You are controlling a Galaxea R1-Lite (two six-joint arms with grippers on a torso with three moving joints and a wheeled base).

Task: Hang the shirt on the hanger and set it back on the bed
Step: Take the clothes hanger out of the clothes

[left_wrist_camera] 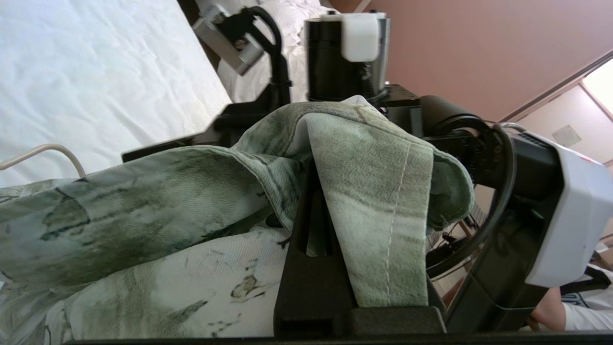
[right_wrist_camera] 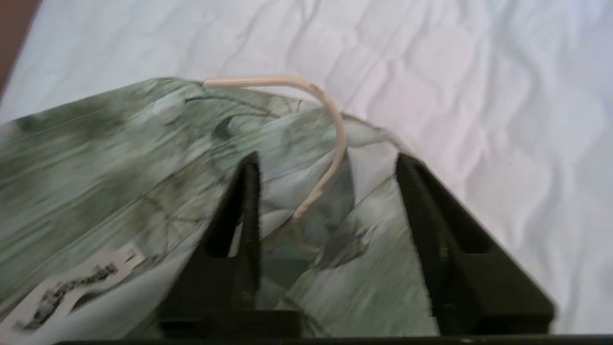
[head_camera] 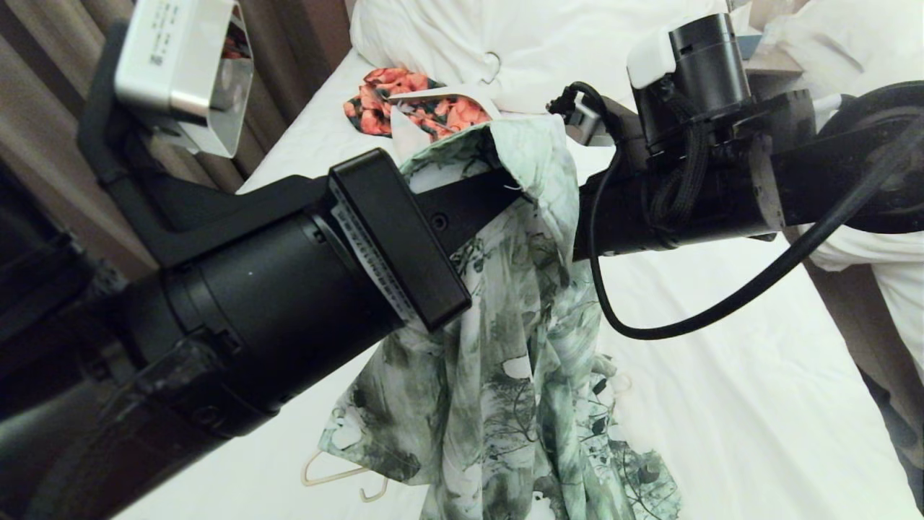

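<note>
The green-and-white floral shirt (head_camera: 520, 375) hangs from its collar above the bed (head_camera: 722, 375), its lower part bunched on the sheet. My left gripper (left_wrist_camera: 313, 191) is shut on the shirt (left_wrist_camera: 143, 191) at the collar, with fabric draped over its fingers. The cream wire hanger (head_camera: 336, 475) is partly inside the shirt and partly shows from under the shirt's hem. My right gripper (right_wrist_camera: 330, 163) is open over the shirt (right_wrist_camera: 119, 158), and the hanger's curved hook (right_wrist_camera: 330, 124) lies between its fingers, ungripped. In the head view the shirt hides the right gripper.
An orange-and-black floral garment (head_camera: 404, 108) lies near the white pillow (head_camera: 505, 43), where a metal hook (head_camera: 492, 66) also shows. Curtains (head_camera: 43, 108) run along the bed's left side. A second white bed (head_camera: 866, 50) stands at the right. A person's arm (left_wrist_camera: 550, 314) shows in the left wrist view.
</note>
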